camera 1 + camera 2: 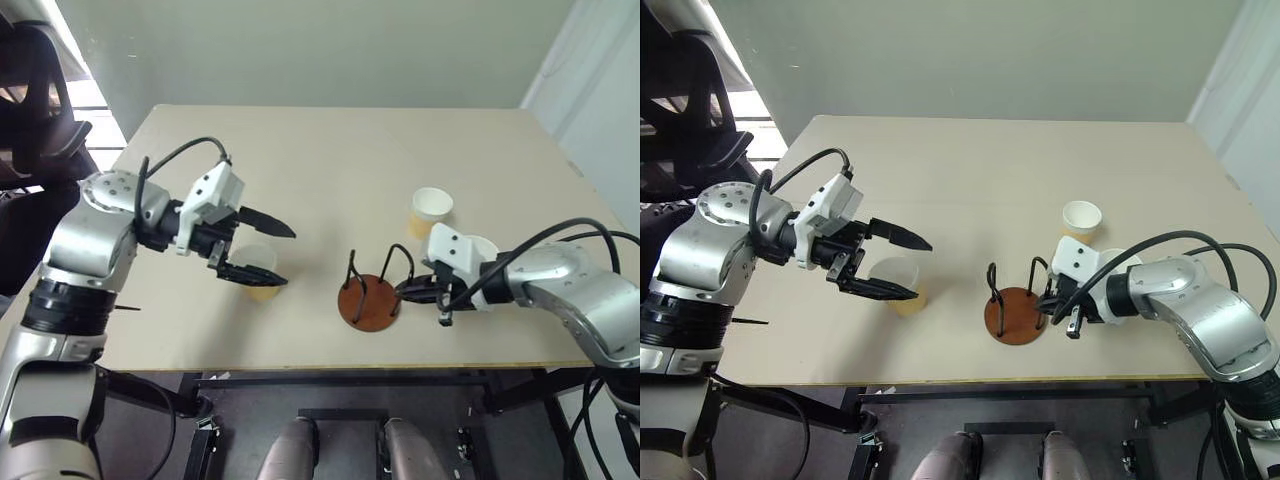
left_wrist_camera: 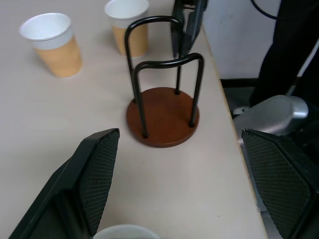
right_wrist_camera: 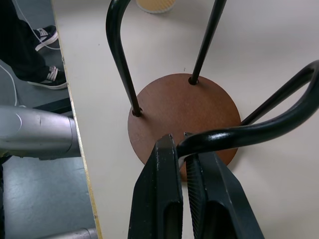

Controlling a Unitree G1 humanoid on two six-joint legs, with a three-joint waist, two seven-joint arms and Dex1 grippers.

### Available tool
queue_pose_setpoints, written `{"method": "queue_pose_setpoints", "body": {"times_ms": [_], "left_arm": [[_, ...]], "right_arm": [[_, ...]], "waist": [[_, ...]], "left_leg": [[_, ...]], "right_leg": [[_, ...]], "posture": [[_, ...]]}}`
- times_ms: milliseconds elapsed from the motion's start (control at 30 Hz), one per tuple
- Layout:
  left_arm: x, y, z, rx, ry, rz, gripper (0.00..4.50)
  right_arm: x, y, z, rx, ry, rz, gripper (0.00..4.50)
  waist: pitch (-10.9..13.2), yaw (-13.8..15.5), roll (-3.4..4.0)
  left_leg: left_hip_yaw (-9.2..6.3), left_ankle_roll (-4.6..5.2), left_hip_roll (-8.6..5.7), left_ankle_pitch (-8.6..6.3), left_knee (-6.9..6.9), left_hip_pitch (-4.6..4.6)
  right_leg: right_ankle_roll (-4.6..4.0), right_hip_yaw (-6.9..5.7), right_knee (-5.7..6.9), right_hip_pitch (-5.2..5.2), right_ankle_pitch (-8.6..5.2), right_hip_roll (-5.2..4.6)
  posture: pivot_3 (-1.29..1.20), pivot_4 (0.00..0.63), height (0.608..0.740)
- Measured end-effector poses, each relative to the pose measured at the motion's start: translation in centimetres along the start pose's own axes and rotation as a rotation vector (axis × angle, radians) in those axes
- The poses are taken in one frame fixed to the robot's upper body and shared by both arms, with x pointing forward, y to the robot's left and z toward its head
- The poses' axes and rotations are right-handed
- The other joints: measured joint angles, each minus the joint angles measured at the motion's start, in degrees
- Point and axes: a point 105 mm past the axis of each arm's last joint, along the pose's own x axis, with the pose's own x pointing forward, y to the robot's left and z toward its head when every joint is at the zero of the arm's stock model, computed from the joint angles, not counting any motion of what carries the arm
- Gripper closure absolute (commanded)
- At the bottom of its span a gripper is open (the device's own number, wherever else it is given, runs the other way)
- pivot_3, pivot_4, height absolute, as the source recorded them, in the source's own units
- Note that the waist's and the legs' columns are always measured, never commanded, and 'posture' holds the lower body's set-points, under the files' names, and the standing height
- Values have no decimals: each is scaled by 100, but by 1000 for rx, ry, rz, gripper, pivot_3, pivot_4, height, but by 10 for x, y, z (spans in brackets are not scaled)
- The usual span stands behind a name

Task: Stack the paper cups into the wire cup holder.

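Left fingers (image 1: 262, 251) spread wide above the cup (image 1: 262, 284), lower left: centre before closing. Right fingers (image 3: 182, 164) pinched on holder (image 1: 369, 300) wire; keep it steady.

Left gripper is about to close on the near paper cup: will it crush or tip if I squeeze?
The paper cup looks thin-walled and empty, so it is probably light and would likely dent under a hard squeeze. It is tapered and stands on its narrow end, so a sideways nudge from the open left gripper could tip it. Its faintly ribbed wall should give some grip.
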Motion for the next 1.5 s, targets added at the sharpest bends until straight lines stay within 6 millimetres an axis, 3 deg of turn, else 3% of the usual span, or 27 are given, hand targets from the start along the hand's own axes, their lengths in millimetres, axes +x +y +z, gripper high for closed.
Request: {"method": "queue_pose_setpoints", "body": {"times_ms": [467,1000,1100,1233,1500], "left_arm": [[2,-4,-1,-16,12,-17,278],[4,-5,1,-19,14,-25,278],[4,-5,1,-19,14,-25,278],[5,-5,-1,-24,13,-27,278],[6,-6,-1,-25,8,-30,278]], "right_arm": [[5,-19,-3,4,-1,-52,4485],[0,-13,-7,-89,42,3,4485],[0,-12,-11,-93,55,15,3742],[4,-7,-18,-56,69,43,2400],[3,-12,-9,27,11,4,2400]], "waist": [[-1,0,-1],[-4,9,-7],[-6,13,-11],[-6,13,-11],[-6,17,-11]], "left_leg": [[-1,2,0,-5,1,0],[-2,1,0,-6,1,1],[-2,1,0,-6,1,1],[-1,0,0,-7,1,1],[-1,1,0,-7,1,0]], "right_leg": [[1,0,1,0,0,-1],[1,0,-2,5,-1,-2],[1,0,-3,6,-1,-2],[2,1,-3,4,-1,-1],[2,1,-4,4,-2,-2]], "posture": [[0,150,740],[0,150,740],[0,150,740],[0,150,740],[0,150,740]]}}
